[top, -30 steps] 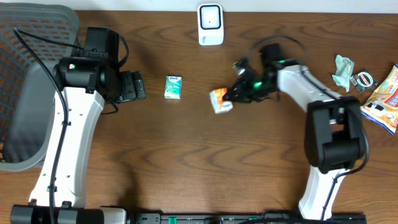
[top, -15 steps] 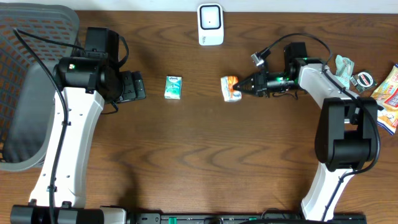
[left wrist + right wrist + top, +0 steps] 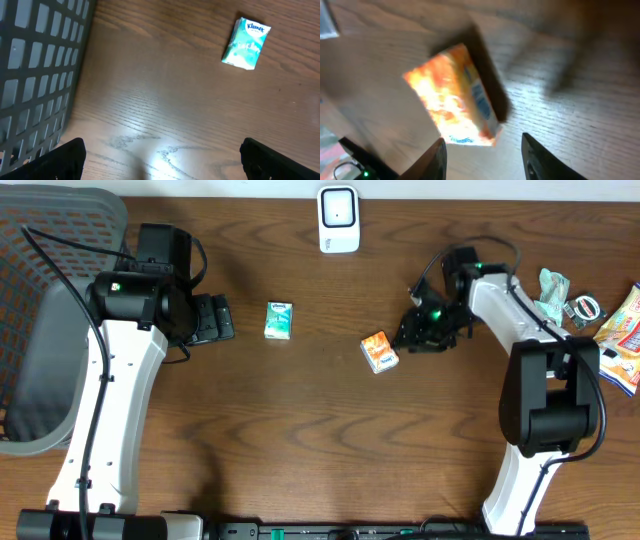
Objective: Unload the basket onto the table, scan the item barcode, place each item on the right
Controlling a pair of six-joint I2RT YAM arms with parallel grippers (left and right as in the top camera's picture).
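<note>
The blurred right wrist view shows the orange box (image 3: 452, 95) free of the parted fingers of the right gripper (image 3: 485, 162). Overhead, it lies on the table (image 3: 320, 440) right of centre, long axis seemingly far-left to near-right; the left gripper (image 3: 162, 152) gapes wide.

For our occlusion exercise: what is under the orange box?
The orange box lies on the wooden table; nothing else shows beneath. Its bottom face, and any barcode there, is covered.
</note>
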